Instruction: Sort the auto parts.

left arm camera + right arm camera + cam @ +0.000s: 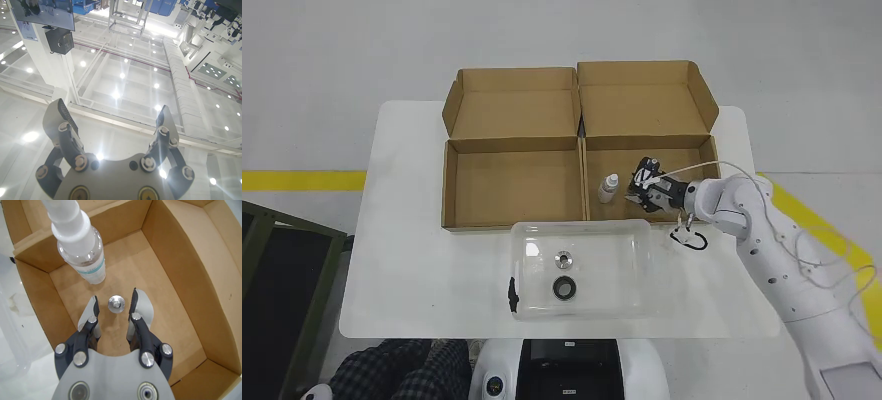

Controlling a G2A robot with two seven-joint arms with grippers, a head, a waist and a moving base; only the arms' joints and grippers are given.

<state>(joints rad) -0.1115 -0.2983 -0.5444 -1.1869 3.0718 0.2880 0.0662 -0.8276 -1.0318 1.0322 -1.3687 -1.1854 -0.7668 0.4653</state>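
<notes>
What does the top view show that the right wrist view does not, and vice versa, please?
Top view only: a silver part and a black ring in the clear bin. Right wrist view only: a round silver part on the box floor between the open jaws. Both: the bottle, the two cardboard boxes, the right gripper.
</notes>
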